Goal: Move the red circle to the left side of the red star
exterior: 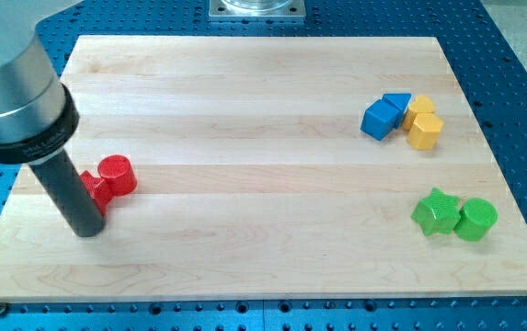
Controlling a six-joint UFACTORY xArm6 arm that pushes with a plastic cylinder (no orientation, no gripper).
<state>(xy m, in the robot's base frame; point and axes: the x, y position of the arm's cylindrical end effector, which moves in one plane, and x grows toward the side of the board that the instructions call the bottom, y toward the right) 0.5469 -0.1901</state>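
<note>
Over at the left of the frame, a little below mid-height, the red circle [116,176] stands upright as a short cylinder on the desk. The red star [95,188] lies touching its lower-left side, partly hidden behind the dark rod.

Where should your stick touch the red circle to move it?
No grabbing: my tip only pushes. The red circle is a short upright cylinder touching the red star on its upper right. I would probably press its curved right wall, steering it around the top.
</note>
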